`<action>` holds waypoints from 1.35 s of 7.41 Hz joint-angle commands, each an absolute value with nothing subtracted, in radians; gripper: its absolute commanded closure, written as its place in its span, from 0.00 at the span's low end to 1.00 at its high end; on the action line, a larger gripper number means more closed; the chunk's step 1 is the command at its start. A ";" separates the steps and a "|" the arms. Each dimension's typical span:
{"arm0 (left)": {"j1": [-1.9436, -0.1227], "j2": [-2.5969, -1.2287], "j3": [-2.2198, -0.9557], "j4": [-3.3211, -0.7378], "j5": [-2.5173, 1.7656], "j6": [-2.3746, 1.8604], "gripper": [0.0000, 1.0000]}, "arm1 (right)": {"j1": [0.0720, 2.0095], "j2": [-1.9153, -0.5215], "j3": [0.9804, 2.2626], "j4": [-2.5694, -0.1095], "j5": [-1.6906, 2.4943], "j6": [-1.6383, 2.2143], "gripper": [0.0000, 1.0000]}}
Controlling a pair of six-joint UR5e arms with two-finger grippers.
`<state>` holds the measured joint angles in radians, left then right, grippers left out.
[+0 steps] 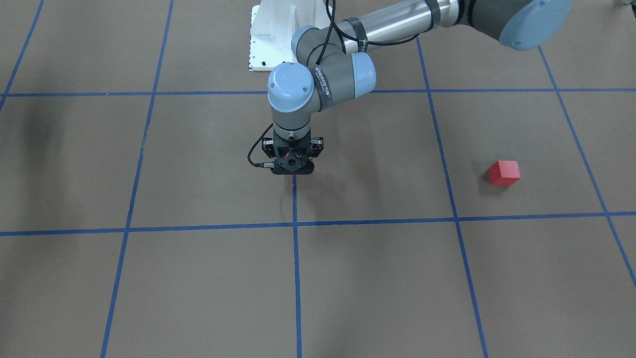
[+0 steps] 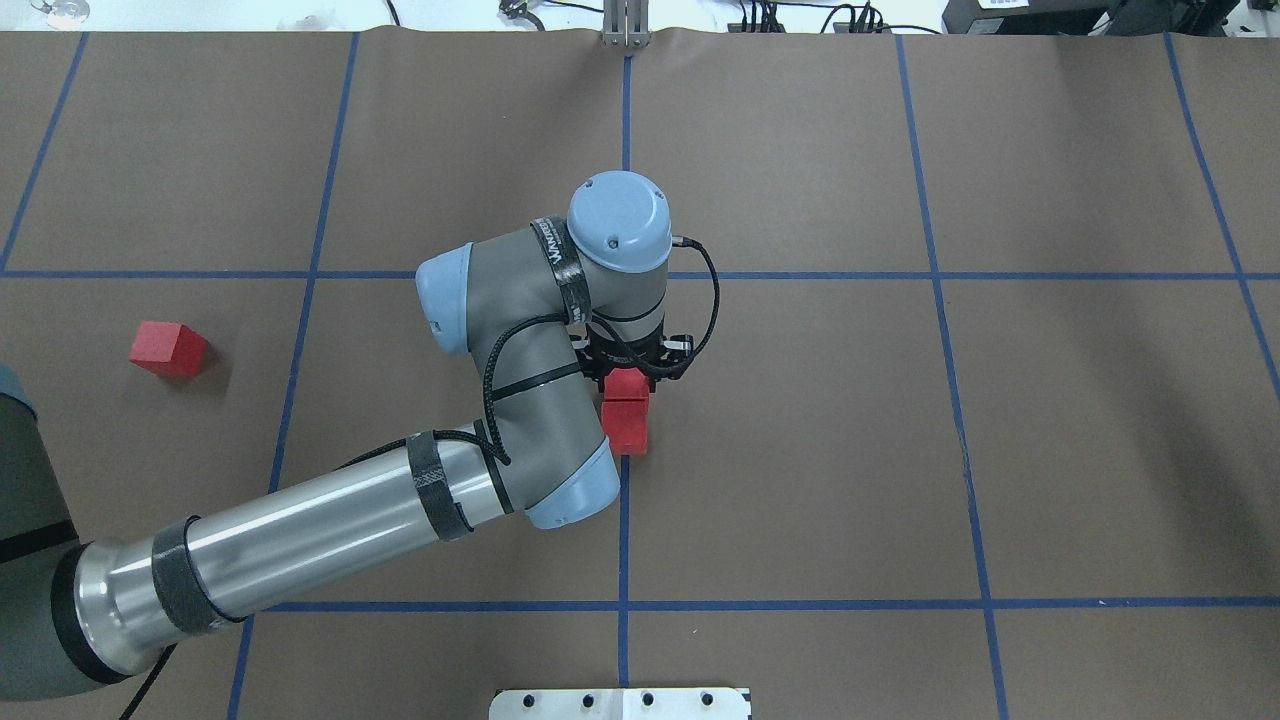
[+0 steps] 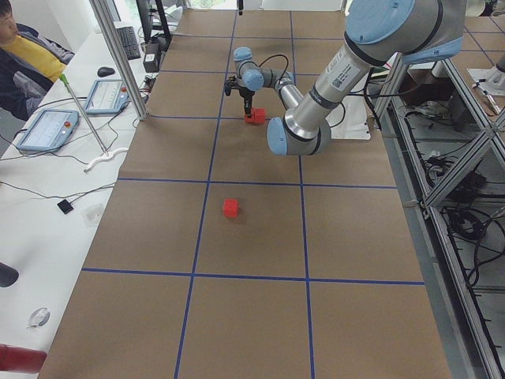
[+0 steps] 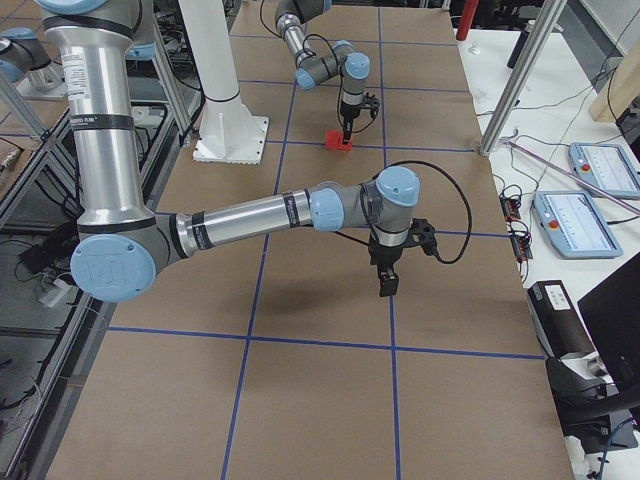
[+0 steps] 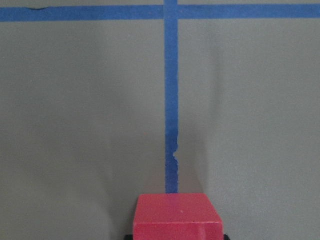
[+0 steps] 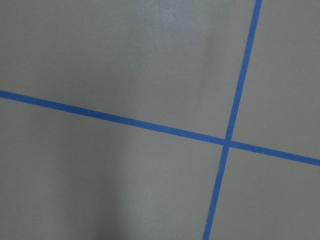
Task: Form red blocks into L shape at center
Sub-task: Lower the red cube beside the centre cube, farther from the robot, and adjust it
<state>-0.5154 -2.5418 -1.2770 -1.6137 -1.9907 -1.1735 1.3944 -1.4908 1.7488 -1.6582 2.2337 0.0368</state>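
The held block (image 5: 176,216) is at the centre (image 2: 720,420), over the middle tape line (image 5: 171,100). The left gripper (image 1: 293,169) clasps it, though only dark slivers of the fingers show beside it. A second block (image 2: 627,428) touches it on the robot's side, and the seam between them is hard to read. From the front, the wrist hides both. The lone block (image 2: 168,348) lies well apart on the robot's left, across wide brown floor (image 2: 800,450). The right gripper (image 4: 386,280) hovers in one side view only, so I cannot tell whether it is clenched.
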 commanded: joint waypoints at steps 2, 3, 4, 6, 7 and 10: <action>-0.515 -2.542 -1.278 -1.614 -1.991 -1.173 0.34 | 1.394 -1.490 1.749 -1.658 2.233 0.037 0.01; -0.515 -2.542 -1.276 -1.614 -1.991 -1.173 0.34 | 1.394 -1.489 1.749 -1.658 2.233 0.038 0.01; -0.515 -2.542 -1.278 -1.614 -1.991 -1.173 0.33 | 1.394 -1.489 1.749 -1.658 2.233 0.037 0.01; -0.515 -2.542 -1.276 -1.614 -1.990 -1.173 0.30 | 1.394 -1.489 1.749 -1.658 2.233 0.037 0.01; -0.515 -2.534 -1.278 -1.614 -1.991 -1.173 0.30 | 1.394 -1.489 1.749 -1.658 2.233 0.037 0.01; -0.517 -2.528 -1.322 -1.609 -1.996 -1.169 0.00 | 1.394 -1.488 1.747 -1.658 2.233 0.037 0.01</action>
<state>-0.5147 -2.5332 -1.2886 -1.6121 -1.9927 -1.1699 1.3944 -1.4891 1.7478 -1.6582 2.2335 0.0375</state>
